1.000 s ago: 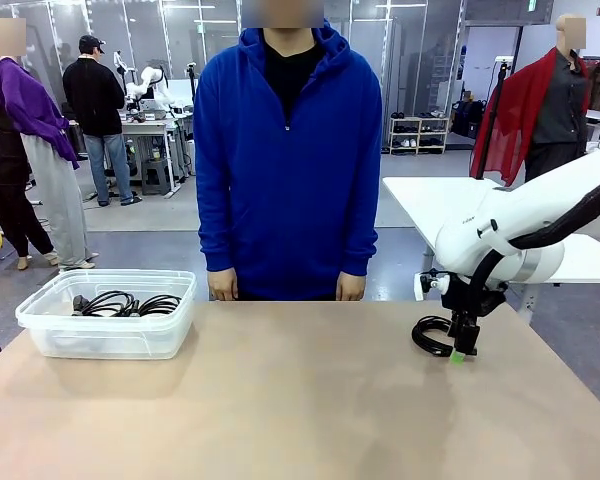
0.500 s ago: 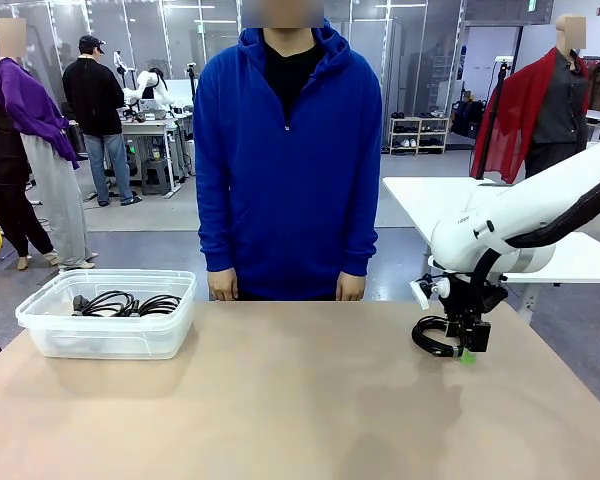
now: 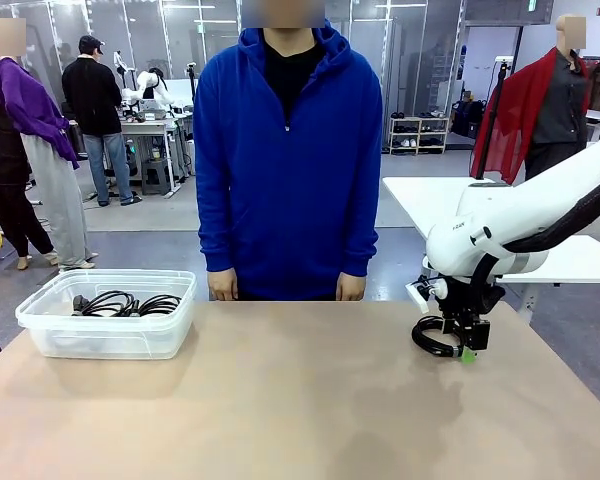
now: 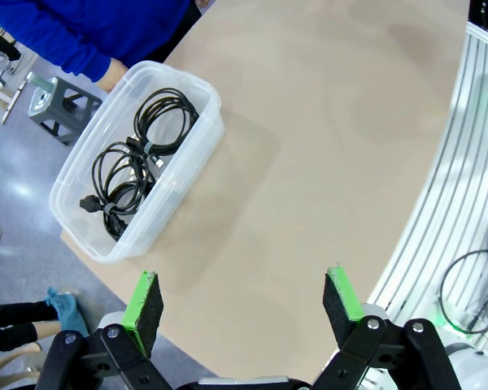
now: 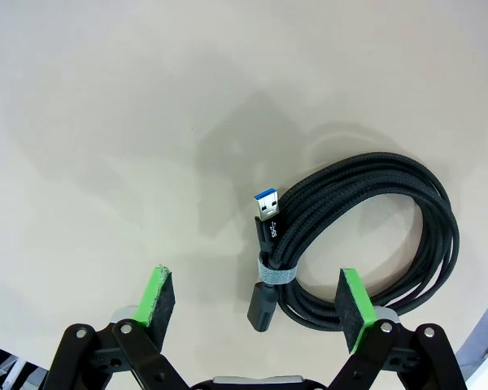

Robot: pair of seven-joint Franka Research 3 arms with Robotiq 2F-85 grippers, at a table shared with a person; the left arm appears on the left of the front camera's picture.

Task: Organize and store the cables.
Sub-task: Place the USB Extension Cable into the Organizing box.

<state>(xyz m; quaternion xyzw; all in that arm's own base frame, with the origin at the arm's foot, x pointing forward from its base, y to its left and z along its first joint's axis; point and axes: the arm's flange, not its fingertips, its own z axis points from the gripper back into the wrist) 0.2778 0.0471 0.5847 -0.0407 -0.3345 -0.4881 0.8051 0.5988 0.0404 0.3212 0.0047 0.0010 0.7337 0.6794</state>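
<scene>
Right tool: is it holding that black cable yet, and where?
No. The right tool is open above the coiled cable, its bundled side between the pads, not gripped. The left tool is open and holds nothing.

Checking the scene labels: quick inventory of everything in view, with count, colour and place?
Coiled cable: one, black with a blue-tipped USB plug and a grey tie, on the table's right side, below the right gripper.
Cables in bin: at least two coils, black, lying inside the bin.
Bin: one, clear plastic, far-left part of the table.
Table: one, beige.
Person: one, blue hoodie, standing at the far edge, hands down.
Left gripper: open, green pads, above the table near the bin.
Right gripper: open, green pads, low over the coiled cable, not closed on it.
</scene>
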